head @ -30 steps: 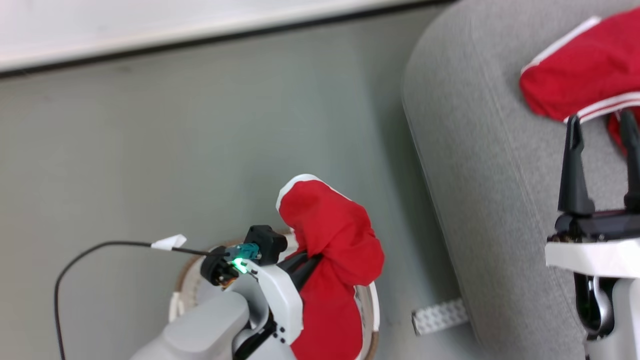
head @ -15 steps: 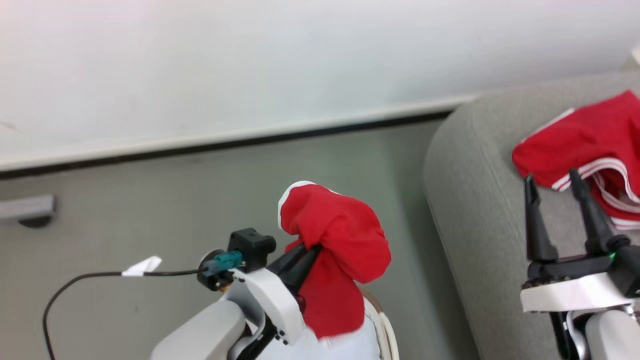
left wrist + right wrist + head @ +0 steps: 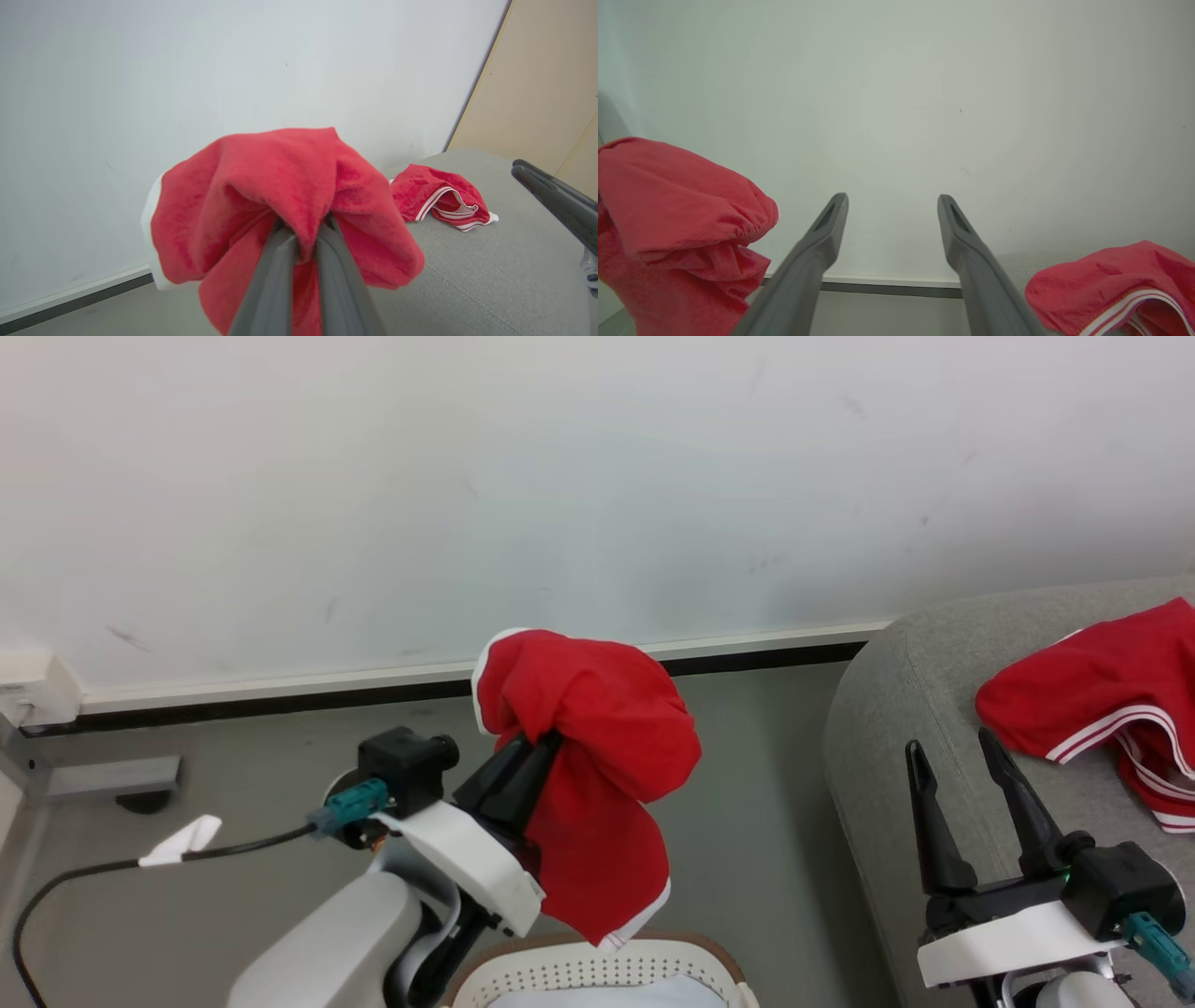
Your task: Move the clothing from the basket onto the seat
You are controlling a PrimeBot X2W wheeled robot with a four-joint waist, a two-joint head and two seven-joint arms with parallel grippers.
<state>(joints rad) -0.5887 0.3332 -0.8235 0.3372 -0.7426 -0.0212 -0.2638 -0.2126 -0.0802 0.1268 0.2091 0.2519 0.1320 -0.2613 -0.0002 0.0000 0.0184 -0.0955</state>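
A bright red piece of clothing [image 3: 597, 756] with white trim hangs from my left gripper [image 3: 540, 747], which is shut on a bunched fold of it. Its lower hem dangles just above the white perforated basket [image 3: 597, 969] at the bottom edge. In the left wrist view the two fingers pinch the clothing [image 3: 280, 186] at the left gripper [image 3: 306, 233]. A second red piece of clothing [image 3: 1102, 700] with white stripes lies on the grey seat [image 3: 887, 728] at right. My right gripper [image 3: 948, 744] stands open over the seat's near edge with nothing between its fingers; the right wrist view shows it as the right gripper [image 3: 892, 200].
A white wall and dark baseboard [image 3: 747, 658] run behind the grey floor. A black cable with a white tag [image 3: 177, 840] trails from the left wrist. A grey bracket [image 3: 103, 779] sits on the floor at far left. A beige panel [image 3: 537, 93] stands behind the seat.
The head camera has tilted upward. My left gripper has risen with the red clothing, whose hem now hangs above the basket rim. The right gripper stays open.
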